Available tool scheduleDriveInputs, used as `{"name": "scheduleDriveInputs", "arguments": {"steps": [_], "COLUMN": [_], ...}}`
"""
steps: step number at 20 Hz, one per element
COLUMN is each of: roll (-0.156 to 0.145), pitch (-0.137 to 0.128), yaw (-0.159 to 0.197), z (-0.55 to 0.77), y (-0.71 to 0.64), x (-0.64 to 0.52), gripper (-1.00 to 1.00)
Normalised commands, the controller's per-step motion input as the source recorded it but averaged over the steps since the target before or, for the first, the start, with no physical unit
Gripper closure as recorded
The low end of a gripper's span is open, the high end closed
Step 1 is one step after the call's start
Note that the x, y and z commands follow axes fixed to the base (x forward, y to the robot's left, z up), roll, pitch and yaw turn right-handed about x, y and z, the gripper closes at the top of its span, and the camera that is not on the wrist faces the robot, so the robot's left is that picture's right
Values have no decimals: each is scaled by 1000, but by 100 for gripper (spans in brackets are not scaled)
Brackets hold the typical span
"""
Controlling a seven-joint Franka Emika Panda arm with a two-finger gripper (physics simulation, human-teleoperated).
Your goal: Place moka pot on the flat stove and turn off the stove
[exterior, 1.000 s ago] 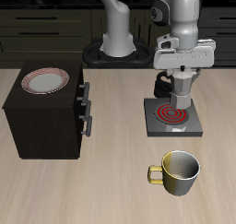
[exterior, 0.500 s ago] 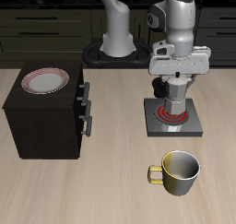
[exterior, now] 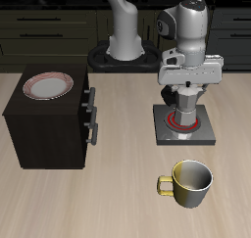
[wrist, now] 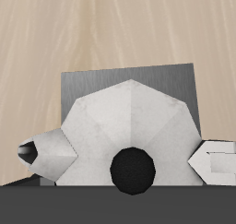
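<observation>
Directly over the red rings of the flat stove [exterior: 184,124], the moka pot [exterior: 184,103] is held pinched by the end effector [exterior: 186,85], while a yellowish-green mug [exterior: 188,182] is seen nearer the desk's [exterior: 118,203] front edge.

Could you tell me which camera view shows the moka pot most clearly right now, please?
The wrist view: the moka pot fills it from above, facets and black lid knob plain. In the exterior view the pincer hides only its top over the flat stove.
</observation>
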Motion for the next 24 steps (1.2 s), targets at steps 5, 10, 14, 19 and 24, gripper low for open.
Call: {"name": "scheduleDriveInputs", "arguments": {"steps": [5,10,14,19,24], "roll": [-1,19,5,7,21], "pitch": [-1,9,-21,-3,-10], "yaw": [-9,-5,12,-8,11], "z": [16,42,103,86,141], "y": [18,80,29,1,60], "x": [-23,-78,-35,-124,-251], "gripper": [-100,-100,-100,-100,-100]}}
